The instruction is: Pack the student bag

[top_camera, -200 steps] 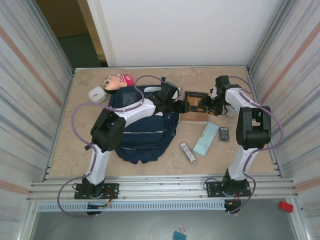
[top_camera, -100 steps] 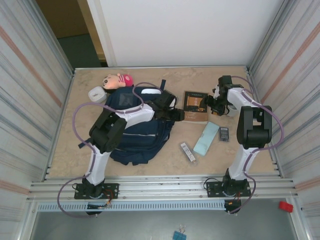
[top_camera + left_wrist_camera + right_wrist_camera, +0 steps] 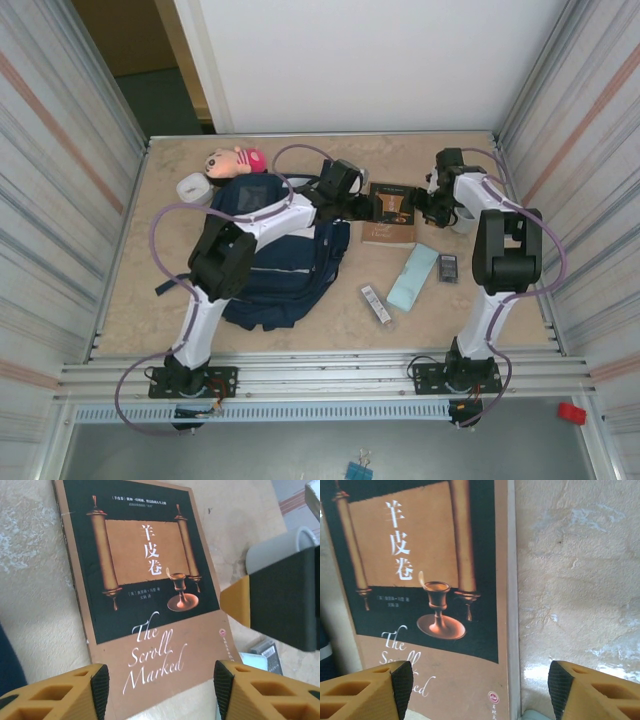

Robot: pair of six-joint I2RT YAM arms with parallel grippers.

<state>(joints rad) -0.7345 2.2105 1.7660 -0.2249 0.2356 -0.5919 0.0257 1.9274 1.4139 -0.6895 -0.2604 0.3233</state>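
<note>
While student bag (image 3: 290,275) lies flat, book (image 3: 390,230) rests outside it on table (image 3: 150,300).

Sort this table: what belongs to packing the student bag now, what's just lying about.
In hand: student bag, The Scroll Marked book, left gripper, right gripper.
Lying about for now: doll, white tub, pale-blue case, small dark gadget, wrapped bar.

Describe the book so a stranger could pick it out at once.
Start at the big navy student bag, left of centre. Just right of its far end, a paperback book lies flat on the table. Alone among its neighbours, it has a black-and-tan cover picturing a scroll and goblet, titled The Scroll Marked.
</note>
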